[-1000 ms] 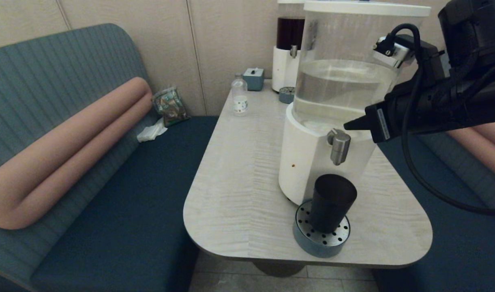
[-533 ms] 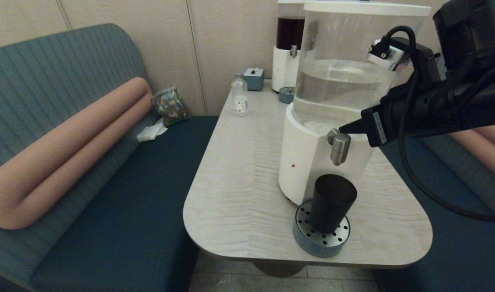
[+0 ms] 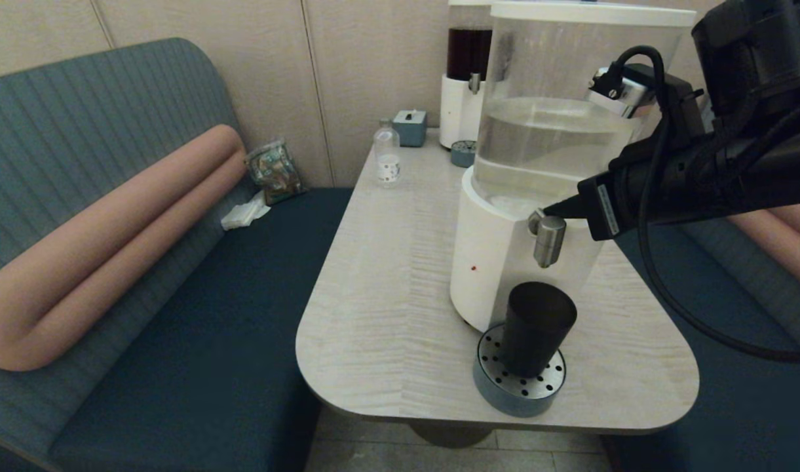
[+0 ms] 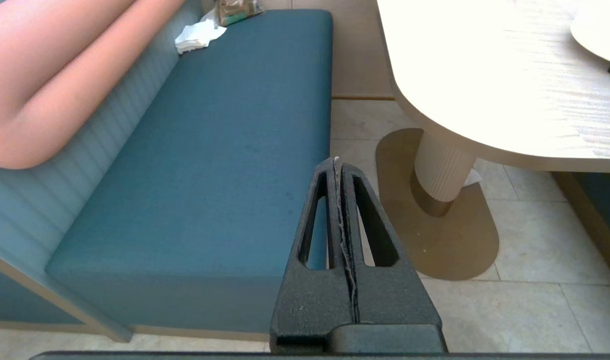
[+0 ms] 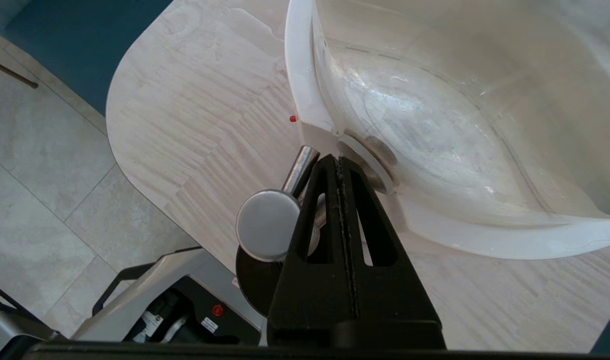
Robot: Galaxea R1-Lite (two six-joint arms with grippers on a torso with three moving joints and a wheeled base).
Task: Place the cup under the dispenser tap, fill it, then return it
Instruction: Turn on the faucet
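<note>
The black cup (image 3: 536,328) stands upright on a round perforated drip tray (image 3: 488,383), directly beneath the steel dispenser tap (image 3: 548,239) of the white-based dispenser (image 3: 491,262). My right gripper (image 3: 552,210) is shut with nothing held, and its tip sits at the top rear of the tap, where the tap joins the base. In the right wrist view the right gripper (image 5: 338,161) lies beside the tap's round cap (image 5: 267,225), with the cup's dark rim (image 5: 252,282) below. The left gripper (image 4: 336,162) is shut, held out level above table height, in front of the bench and table.
A dark-liquid dispenser (image 3: 466,78), a small drip tray (image 3: 463,153), a blue-grey box (image 3: 410,126) and a small clear bottle (image 3: 387,157) stand at the table's far end. Blue benches flank the table (image 3: 386,282). The drip tray sits close to the table's near edge.
My right gripper has moved left and slightly down, from beside the tank to the top of the tap. The cup has stayed in place.
</note>
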